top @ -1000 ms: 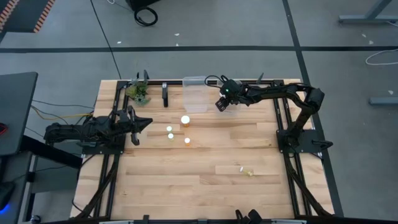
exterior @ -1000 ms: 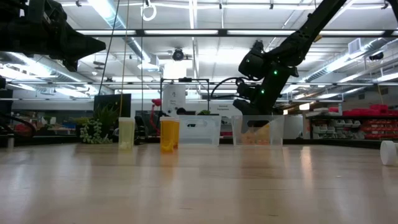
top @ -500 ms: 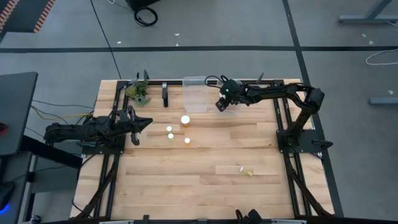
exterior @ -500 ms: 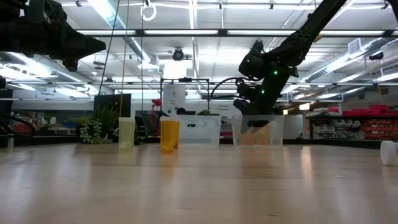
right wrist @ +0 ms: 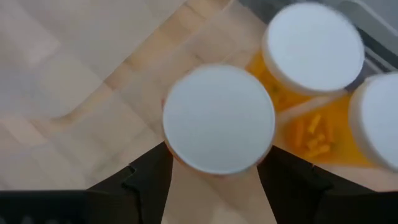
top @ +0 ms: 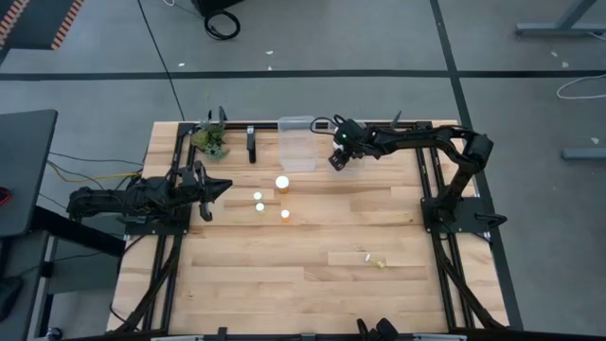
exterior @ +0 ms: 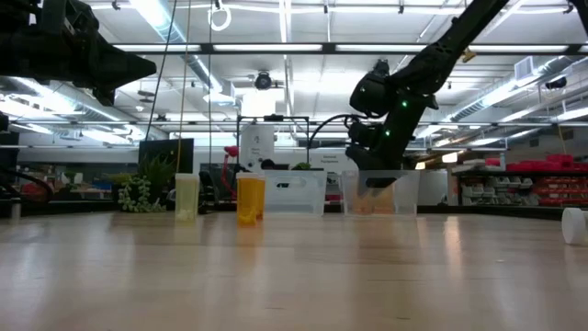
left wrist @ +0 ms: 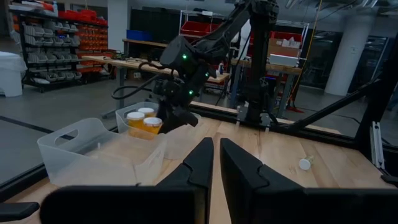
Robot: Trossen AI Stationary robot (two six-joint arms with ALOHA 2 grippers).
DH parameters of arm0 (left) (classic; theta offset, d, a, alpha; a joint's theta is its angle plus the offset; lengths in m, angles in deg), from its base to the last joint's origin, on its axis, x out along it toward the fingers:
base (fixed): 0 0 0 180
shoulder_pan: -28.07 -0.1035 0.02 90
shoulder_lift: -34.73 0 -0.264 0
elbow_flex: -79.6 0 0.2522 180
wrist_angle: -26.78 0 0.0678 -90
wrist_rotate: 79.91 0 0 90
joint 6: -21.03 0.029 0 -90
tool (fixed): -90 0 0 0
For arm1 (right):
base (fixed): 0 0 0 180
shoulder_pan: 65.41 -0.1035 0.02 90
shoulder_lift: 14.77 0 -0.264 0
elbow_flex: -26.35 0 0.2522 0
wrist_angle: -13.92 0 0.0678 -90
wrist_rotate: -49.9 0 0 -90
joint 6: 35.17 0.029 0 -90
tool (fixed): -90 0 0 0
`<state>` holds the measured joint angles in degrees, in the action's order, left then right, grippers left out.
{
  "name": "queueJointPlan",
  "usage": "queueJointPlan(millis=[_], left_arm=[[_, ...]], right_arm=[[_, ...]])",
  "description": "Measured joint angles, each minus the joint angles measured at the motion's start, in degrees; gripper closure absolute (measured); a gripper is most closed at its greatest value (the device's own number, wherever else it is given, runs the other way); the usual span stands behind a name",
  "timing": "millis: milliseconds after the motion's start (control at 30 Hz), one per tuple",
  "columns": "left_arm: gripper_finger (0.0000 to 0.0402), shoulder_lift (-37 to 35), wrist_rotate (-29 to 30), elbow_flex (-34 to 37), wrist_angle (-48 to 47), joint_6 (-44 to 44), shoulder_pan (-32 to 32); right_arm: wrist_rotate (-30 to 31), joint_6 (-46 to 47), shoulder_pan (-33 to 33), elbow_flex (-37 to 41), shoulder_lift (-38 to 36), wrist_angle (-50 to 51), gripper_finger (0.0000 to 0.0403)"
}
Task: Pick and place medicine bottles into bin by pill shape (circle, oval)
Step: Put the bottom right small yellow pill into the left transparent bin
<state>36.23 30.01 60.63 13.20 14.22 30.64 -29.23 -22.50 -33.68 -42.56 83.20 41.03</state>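
Your right tool [top: 338, 159] hangs over the clear bin [top: 352, 156] at the far side of the bench [top: 312, 275], its fingers [right wrist: 146, 180] spread wide on either side of a white-capped bottle [right wrist: 219, 118] that sits between them (whether they touch it, you cannot tell). Beside it in the bin stand two more amber bottles [left wrist: 144, 122] with round white caps, one showing orange oblong pills through its wall. Out on the open bench four medicine bottles [top: 282, 184] stand near one another, an orange one wider than its three neighbours; another lies well apart [top: 378, 262] toward the near right. Your left tool [top: 206, 188] waits at the left edge, fingers nearly together with a narrow gap.
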Motion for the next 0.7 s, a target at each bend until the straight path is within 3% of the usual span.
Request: queueJointPlan(millis=[467, 700], left_arm=[[0.0367, 0.0, -0.01, 0.01, 0.0, -0.02, 0.02], [0.0365, 0.0, -0.02, 0.0, 0.0, 0.0, 0.02]], right_arm=[[0.23, -0.03, -0.64, -0.9, -0.57, 3.83, 0.0169], [0.17, -1.31, -1.66, -0.97, -7.11, 7.06, 0.0169]])
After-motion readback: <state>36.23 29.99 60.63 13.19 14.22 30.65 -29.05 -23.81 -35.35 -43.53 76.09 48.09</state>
